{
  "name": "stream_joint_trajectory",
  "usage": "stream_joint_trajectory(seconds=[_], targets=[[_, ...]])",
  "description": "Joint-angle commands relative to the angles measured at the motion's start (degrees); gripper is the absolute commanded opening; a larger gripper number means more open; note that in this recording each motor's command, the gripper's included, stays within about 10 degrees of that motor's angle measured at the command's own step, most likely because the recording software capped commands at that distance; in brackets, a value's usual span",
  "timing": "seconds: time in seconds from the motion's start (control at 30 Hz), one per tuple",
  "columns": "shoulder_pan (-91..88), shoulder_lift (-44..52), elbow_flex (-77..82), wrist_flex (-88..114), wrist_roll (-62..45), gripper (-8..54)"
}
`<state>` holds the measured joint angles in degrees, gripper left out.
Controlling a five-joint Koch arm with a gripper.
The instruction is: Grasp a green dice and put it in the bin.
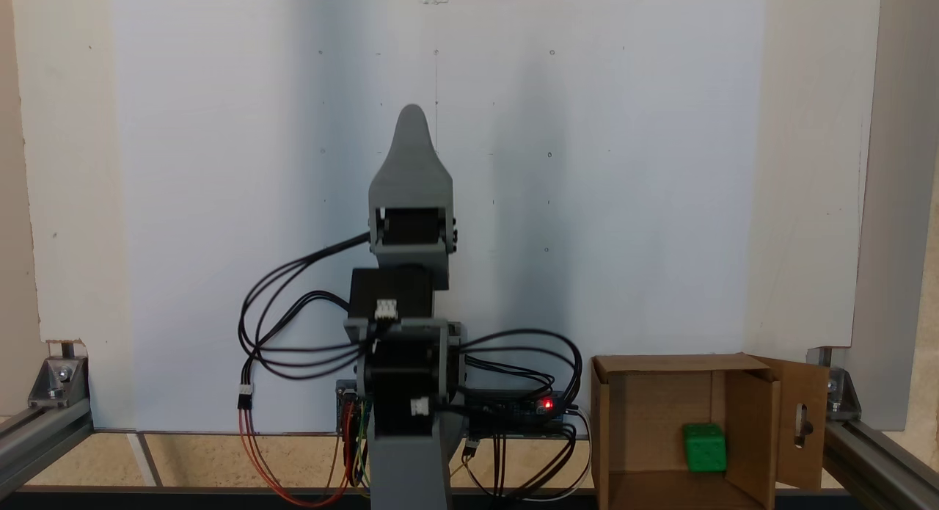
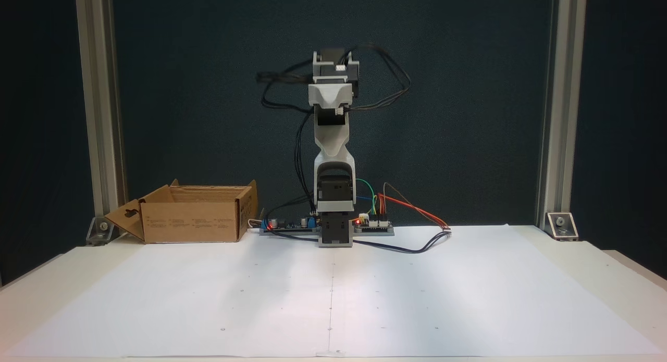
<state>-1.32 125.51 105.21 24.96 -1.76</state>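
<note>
Nearest to us in a fixed view lies the white paper sheet [image 2: 333,294] covering the table [image 2: 620,268], marked with faint dots and a thin centre line. Behind it the arm [image 2: 333,159] stands folded upright on its base, with the circuit boards [image 2: 372,225] at its foot showing a red light, and loose black, red and green wires [image 2: 411,208] looping out to the sides. Left of the base in this view we see the bin [image 2: 193,219], a brown cardboard box with its flaps open, one flap bearing a slot-shaped cutout. Aluminium frame posts [image 2: 99,117] rise at both sides before a dark backdrop.

In the other fixed view, taken from behind and above the arm, the bin [image 1: 638,422] sits at the lower right, and we see the green dice [image 1: 705,447] resting inside it on the floor, close to the right-hand wall. It is well apart from the gripper [image 1: 411,121], which points away over the paper. Only one grey tip shows, the jaws lying one behind the other, so we cannot tell whether the claw is released or clenched; nothing green is at it
</note>
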Motion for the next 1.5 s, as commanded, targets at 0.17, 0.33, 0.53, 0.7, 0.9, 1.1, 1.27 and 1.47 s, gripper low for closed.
stream_joint_trajectory(seconds=[0.17,0.33,0.53,0.7,0.9,1.1,1.27,1.47], targets=[[0.09,10.55,11.78,-21.78,2.29,46.7],[3.16,10.55,16.79,-32.78,2.29,47.1],[2.99,10.55,25.58,-48.14,1.67,46.0],[2.64,10.55,30.50,-59.66,1.85,45.9],[2.55,10.55,42.98,-73.63,1.67,43.3],[2.64,10.55,52.03,-86.82,1.32,42.4],[2.64,10.55,57.22,-98.15,1.32,42.4],[2.72,10.55,62.14,-111.78,1.23,42.5]])
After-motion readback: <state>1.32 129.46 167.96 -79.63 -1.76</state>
